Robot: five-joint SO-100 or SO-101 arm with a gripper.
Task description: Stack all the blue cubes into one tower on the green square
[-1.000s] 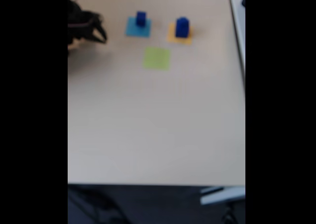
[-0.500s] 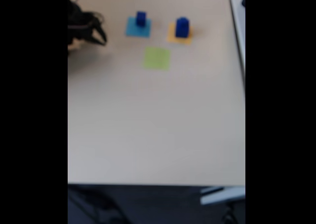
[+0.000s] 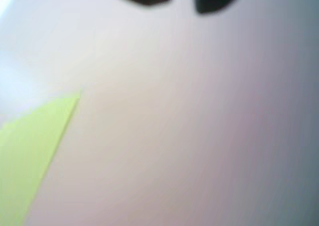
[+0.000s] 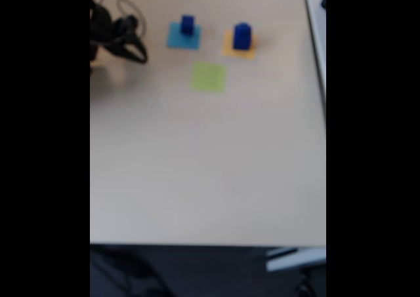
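While the tool [image 4: 139,53] hangs empty, fingers parted, two blue cubes [image 4: 188,25] sit apart from the green square [image 4: 209,77].

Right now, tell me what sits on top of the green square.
Nothing: the green square lies bare on the table. One blue cube stands on the light-blue square, another blue cube on the orange-yellow square. Each cube hides the patch centre beneath it.

Pale beige table [image 4: 210,166], dark floor [image 4: 170,271] below front edge
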